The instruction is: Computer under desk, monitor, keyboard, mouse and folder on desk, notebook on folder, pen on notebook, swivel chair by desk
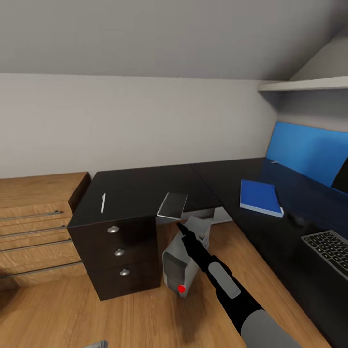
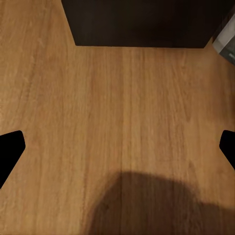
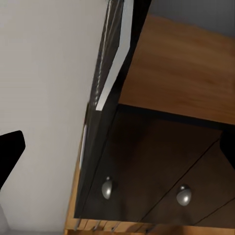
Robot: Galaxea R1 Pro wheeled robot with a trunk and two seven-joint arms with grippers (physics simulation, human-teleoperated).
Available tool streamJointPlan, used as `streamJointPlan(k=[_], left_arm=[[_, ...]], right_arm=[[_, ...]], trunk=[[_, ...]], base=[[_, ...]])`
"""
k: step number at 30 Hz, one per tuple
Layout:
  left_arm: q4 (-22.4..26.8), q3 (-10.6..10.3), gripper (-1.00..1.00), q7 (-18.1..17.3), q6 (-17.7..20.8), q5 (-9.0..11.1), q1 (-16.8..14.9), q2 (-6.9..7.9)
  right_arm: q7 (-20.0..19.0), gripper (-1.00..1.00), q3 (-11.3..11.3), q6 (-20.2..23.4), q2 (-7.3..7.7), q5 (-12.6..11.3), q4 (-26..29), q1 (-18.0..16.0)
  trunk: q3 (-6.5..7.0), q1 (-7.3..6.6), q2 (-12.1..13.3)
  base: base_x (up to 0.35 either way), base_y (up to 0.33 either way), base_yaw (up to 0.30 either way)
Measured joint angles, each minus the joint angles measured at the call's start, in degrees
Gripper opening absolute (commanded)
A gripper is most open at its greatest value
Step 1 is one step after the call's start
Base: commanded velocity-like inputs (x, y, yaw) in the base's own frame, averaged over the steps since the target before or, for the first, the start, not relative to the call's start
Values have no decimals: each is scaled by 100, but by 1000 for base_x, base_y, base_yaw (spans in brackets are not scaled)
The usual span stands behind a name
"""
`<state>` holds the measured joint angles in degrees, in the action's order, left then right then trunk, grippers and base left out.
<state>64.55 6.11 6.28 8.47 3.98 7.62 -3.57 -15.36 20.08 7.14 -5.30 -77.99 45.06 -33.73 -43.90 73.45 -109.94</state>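
Observation:
The black-topped desk [image 1: 140, 186] runs in an L. The dark glossy notebook [image 1: 172, 205] lies at the desk's front edge, overhanging it slightly. The white pen [image 1: 103, 202] lies to its left. My right gripper [image 1: 180, 225] hovers just below and in front of the notebook, open; the right wrist view shows the notebook's pale edge [image 3: 115, 63] ahead of the open gripper [image 3: 120, 152]. The blue folder [image 1: 261, 197], the dark mouse [image 1: 296, 220], the keyboard [image 1: 331, 246] and the monitor's corner [image 1: 342, 176] are on the right wing. The computer [image 1: 181, 263] stands tilted under the desk. My left gripper [image 2: 117, 147] is open over the floor.
Black drawers [image 1: 118, 253] with round knobs [image 3: 183, 195] sit under the desk's left end. A light wooden drawer chest [image 1: 34, 222] stands against the wall on the left. The blue back panel [image 1: 311, 150] and a white shelf [image 1: 304, 85] are at the right. The floor [image 2: 117, 107] is wooden.

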Motion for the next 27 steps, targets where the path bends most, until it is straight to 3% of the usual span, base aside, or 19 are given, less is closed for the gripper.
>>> streamJointPlan(k=[11, 27], left_arm=[[-21, 3, 100, 10, 0, 3, 0, 0], [-125, 192, 100, -16, 1, 8, 0, 0]], right_arm=[[23, 100, -56, -240, 15, -27, -2, 0], [35, 100, -54, -282, 3, -34, -8, 1]], trunk=[[18, -23, 42], [19, -25, 41]], base=[[5, 0, 0], [142, 52, 0]])
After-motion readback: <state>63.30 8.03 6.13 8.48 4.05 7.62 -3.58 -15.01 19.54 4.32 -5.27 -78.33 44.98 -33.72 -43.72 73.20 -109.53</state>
